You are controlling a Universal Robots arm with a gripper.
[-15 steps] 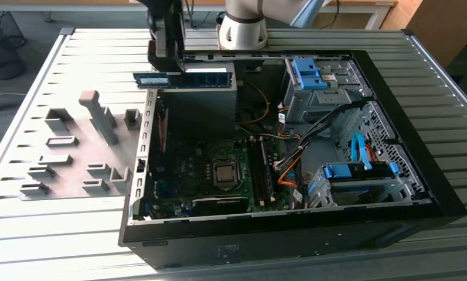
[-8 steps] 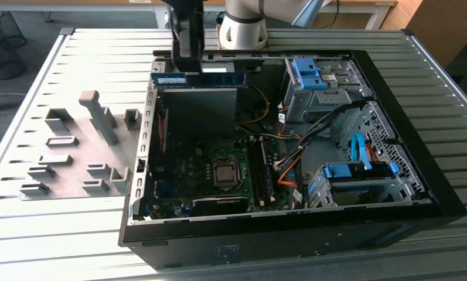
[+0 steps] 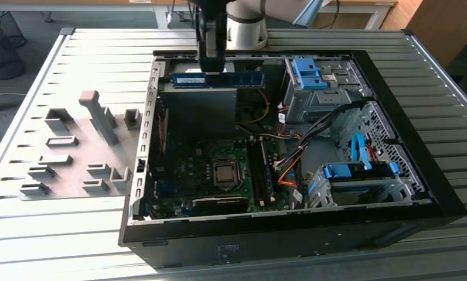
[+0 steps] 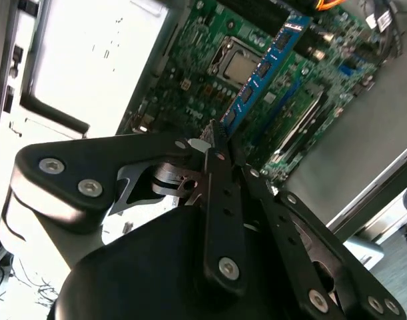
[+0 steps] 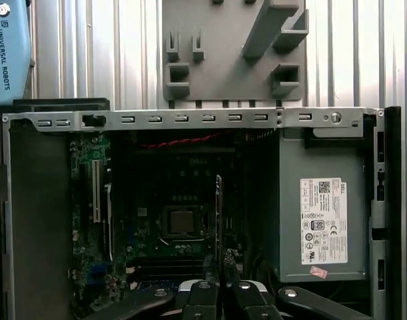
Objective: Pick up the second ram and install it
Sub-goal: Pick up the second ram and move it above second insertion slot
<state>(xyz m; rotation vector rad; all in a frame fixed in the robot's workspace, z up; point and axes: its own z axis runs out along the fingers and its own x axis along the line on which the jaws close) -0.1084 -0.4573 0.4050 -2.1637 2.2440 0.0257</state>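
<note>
The second ram [image 3: 217, 79] is a long blue board with dark chips, held level in the air above the far part of the open computer case [image 3: 421, 175]. My gripper [image 3: 211, 69] comes down from above and is shut on its middle. In the second wrist view the second ram [image 4: 263, 67] sticks out from the gripper [image 4: 216, 137] over the green motherboard [image 4: 190, 73]. In the first wrist view the second ram [image 5: 218, 213] shows edge-on, rising from the gripper [image 5: 220, 283] beside the processor socket [image 5: 182, 222].
The memory slots [image 3: 261, 170] run beside the processor socket [image 3: 225, 172]. A grey power supply [image 5: 323, 220] sits inside the case. Blue drive-bay latches [image 3: 307, 73] and cables [image 3: 296, 170] fill the exterior view's right. A grey fixture plate [image 3: 77, 158] lies on the table outside the case.
</note>
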